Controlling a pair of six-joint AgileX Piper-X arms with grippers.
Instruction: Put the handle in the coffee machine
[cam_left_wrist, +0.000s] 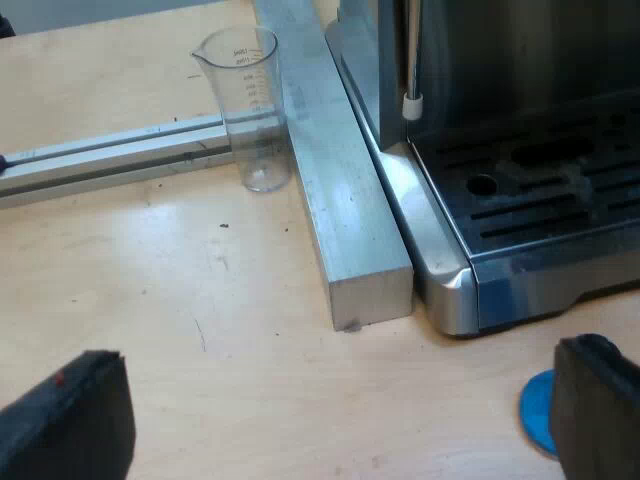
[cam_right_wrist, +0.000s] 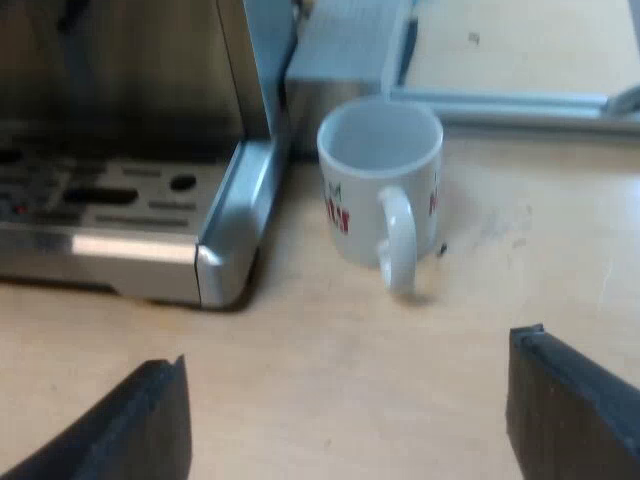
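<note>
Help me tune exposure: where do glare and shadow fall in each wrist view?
Left wrist view: strong glare on the silver metal espresso machine's base edge, the recess over its drip tray dark; the clear measuring glass casts barely any shadow. Right wrist view: a bright streak along the machine's front lip, dark shadow under its corner near the white ceramic mug.

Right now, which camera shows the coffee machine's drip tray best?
The left wrist view: the drip tray lies near, slots and round hole plain. The right wrist view shows its slots from a flatter angle, near the mug.
</note>
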